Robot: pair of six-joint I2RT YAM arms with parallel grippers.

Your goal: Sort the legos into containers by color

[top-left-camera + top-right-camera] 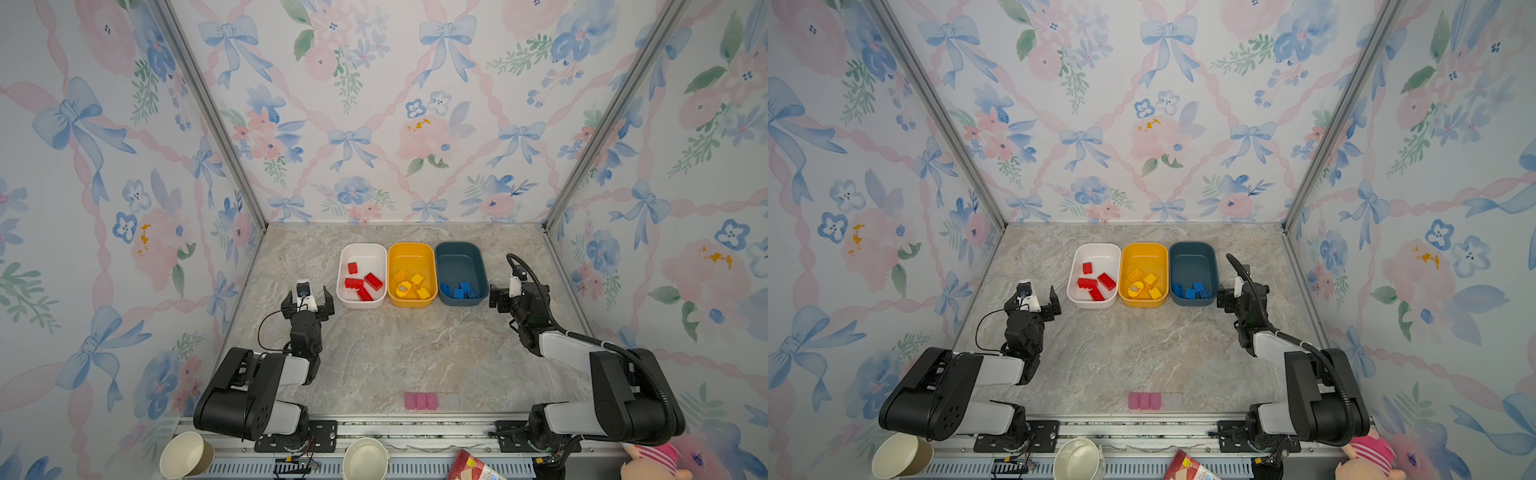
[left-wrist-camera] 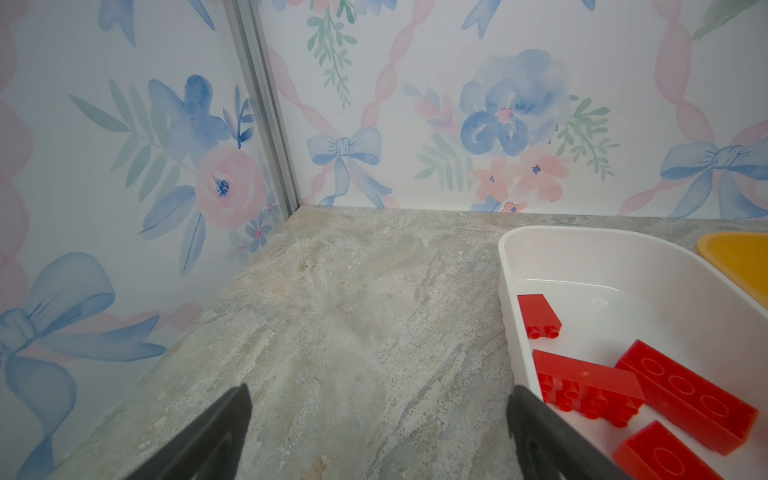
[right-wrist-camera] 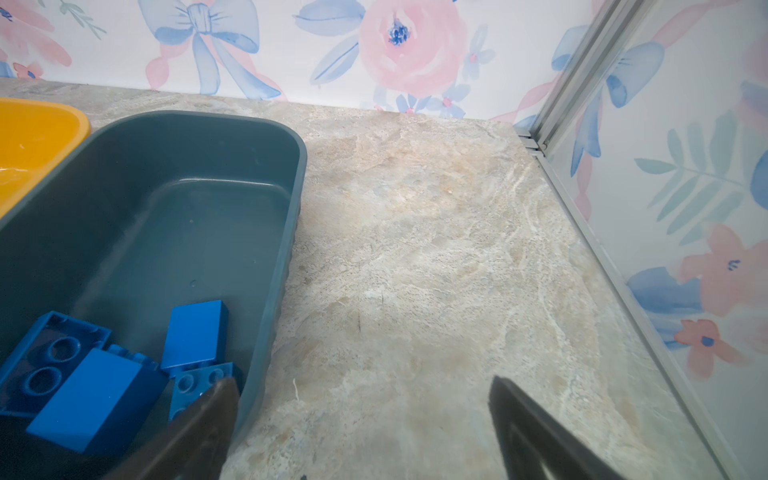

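Note:
Three containers stand in a row at the back of the table in both top views. The white tub (image 1: 362, 252) (image 1: 1096, 252) (image 2: 540, 237) holds several red legos (image 1: 364, 283) (image 2: 681, 395). Several yellow legos (image 1: 411, 285) lie in the yellow tub (image 1: 411, 252) (image 1: 1144, 252) (image 3: 33, 137). The teal tub (image 1: 459, 257) (image 1: 1192, 257) (image 3: 208, 187) holds several blue legos (image 1: 460, 291) (image 3: 195, 336). My left gripper (image 1: 308, 292) (image 1: 1034, 296) (image 2: 379, 390) hangs open and empty just left of the white tub. Just right of the teal tub, my right gripper (image 1: 505, 293) (image 1: 1225, 297) (image 3: 365, 381) is open and empty.
A pale-pink segmented strip (image 1: 421, 401) lies near the table's front edge. Two paper cups (image 1: 185, 455) (image 1: 365, 459), a red packet (image 1: 473, 465) and a plush toy (image 1: 652, 461) sit beyond the front rail. Papered walls close in the left, back and right sides.

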